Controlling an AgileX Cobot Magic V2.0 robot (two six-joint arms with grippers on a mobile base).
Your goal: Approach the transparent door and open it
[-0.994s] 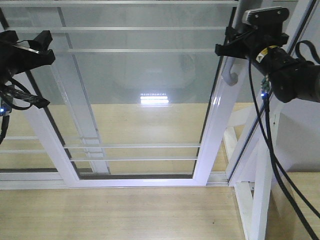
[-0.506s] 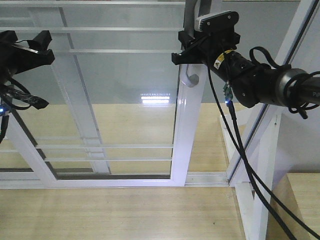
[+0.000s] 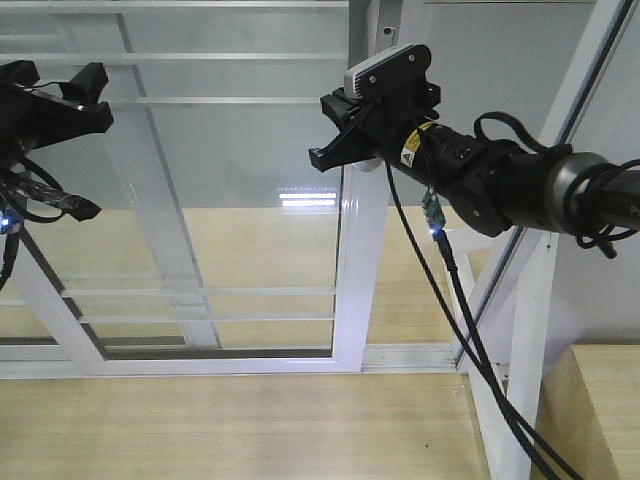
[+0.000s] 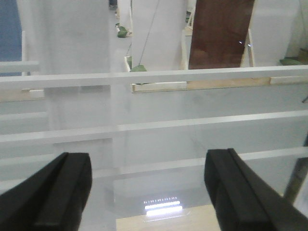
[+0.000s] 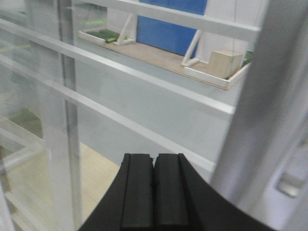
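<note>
What we lose
The black right gripper (image 3: pixel 322 130) hides most of the grey curved handle (image 3: pixel 383 20); the top of the white-framed glass door (image 3: pixel 355 270) is cropped.

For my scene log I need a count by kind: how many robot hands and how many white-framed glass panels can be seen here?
Robot hands: 2 (left hand open, right hand shut)
White-framed glass panels: 2 (transparent door, panel behind it)
Total: 4

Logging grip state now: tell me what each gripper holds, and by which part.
Nothing is held. The left gripper is open on air. The right gripper is shut with nothing between its fingers, beside the door stile.
</note>
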